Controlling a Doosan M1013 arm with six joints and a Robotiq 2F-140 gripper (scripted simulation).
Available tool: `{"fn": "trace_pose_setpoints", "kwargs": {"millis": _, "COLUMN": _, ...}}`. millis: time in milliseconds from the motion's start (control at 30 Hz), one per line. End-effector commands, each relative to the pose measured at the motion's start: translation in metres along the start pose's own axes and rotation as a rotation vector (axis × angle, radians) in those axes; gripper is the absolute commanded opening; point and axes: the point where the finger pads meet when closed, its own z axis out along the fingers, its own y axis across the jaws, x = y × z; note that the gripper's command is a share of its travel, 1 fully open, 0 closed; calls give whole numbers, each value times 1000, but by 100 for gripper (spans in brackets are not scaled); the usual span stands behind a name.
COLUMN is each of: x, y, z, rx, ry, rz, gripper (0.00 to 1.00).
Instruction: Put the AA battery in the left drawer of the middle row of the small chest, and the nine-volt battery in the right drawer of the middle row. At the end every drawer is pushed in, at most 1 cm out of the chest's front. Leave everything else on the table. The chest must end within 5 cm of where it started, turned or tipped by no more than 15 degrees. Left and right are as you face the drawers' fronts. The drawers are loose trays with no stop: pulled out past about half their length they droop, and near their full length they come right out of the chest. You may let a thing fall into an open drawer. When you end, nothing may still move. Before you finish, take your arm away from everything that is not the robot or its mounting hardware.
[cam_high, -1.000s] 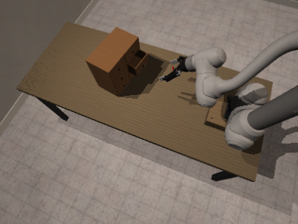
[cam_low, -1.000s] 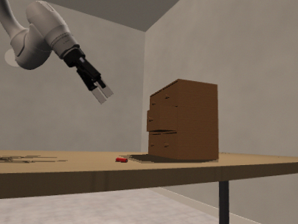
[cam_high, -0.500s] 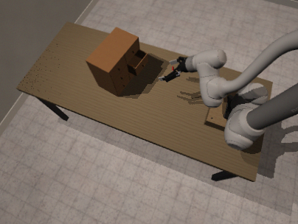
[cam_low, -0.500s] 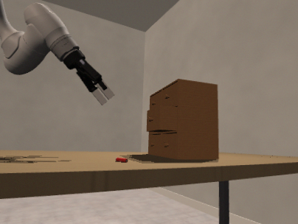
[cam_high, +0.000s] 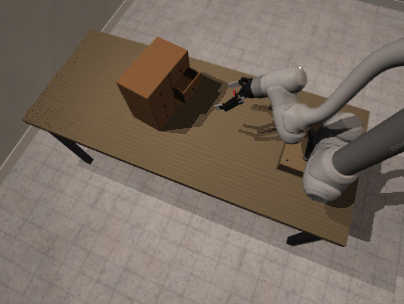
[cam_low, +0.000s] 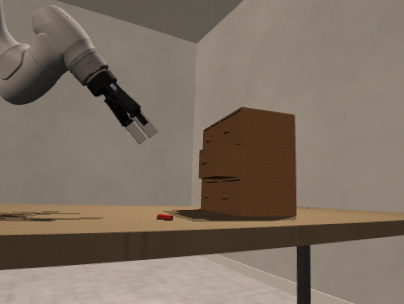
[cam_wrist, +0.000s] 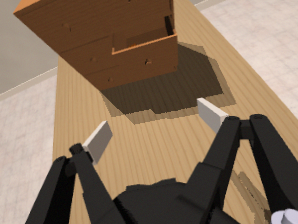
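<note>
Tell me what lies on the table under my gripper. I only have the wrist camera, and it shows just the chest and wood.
Observer: A small red thing lies on the table, just in front of the shadow of the chest.
Operator: Give me the gripper's height.
Observer: In the side view the gripper hangs well above the table, open and empty.
Operator: Say where the red thing sits against my fingers.
Observer: In the top view it shows between the two spread fingers, lower down on the table.
</note>
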Motion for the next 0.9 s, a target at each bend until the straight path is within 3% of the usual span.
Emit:
{"fn": "trace_pose_setpoints", "kwargs": {"millis": 0, "x": 0, "y": 0, "z": 4, "rx": -72, "ry": 122, "rz": -1, "gripper": 100}}
{"fn": "trace_pose_setpoints", "kwargs": {"millis": 367, "x": 0, "y": 0, "z": 22, "rx": -69, "ry": 275, "rz": -6, "gripper": 100}}
{"fn": "trace_pose_setpoints", "kwargs": {"millis": 867, "x": 0, "y": 1, "z": 36, "rx": -68, "ry": 399, "rz": -10, "gripper": 100}}
